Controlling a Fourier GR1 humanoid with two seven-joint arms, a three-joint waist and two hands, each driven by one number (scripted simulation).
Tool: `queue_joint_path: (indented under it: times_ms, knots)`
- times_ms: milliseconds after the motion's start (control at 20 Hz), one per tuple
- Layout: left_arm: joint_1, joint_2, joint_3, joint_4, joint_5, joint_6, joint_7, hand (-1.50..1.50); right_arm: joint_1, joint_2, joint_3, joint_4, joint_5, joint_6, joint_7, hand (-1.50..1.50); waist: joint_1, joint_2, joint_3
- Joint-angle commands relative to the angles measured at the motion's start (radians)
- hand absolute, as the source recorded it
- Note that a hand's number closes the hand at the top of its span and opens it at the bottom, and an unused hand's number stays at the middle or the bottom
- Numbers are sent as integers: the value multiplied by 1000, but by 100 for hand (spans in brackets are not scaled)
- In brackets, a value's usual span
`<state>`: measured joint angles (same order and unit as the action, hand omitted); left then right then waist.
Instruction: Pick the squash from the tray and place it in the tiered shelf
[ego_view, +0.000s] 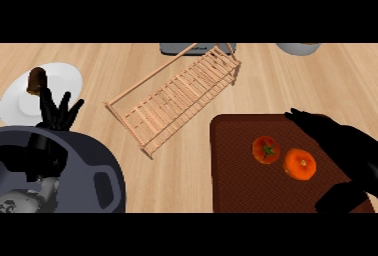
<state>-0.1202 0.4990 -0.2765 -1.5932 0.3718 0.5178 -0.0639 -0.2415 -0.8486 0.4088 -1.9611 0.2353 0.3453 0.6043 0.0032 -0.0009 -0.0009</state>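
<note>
Pale wood-grain counter (184, 185) fills view, evenly lit.

No readable text, labels, brands or numbers. Tray (236, 192), tiered shelf (181, 95) and white plate (63, 75) all carry no legible marks.

Maroon tray (236, 190), pale wooden shelf (181, 97), white plate (63, 75).
</note>
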Motion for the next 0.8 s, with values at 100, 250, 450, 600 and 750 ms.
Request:
queue_joint_path:
  times_ms: [100,250,450,600,750]
  knots:
    - [-18,6,-10,-8,1,-13,83,0,-26,26,78,112,169,57,64,-150,6,2,1]
    - [45,22,-25,-107,-13,2,97,0,6,48,30,142,212,37,40,-150,5,-1,2]
    - [34,8,14,-31,-3,-47,57,0,33,123,13,230,281,-2,-71,-150,0,1,1]
    - [22,-8,-32,-79,-41,21,124,0,59,127,2,291,311,-19,-155,-150,2,1,2]
    - [-16,-12,16,14,-16,-56,87,0,98,115,-39,227,316,22,-156,-150,-6,1,1]
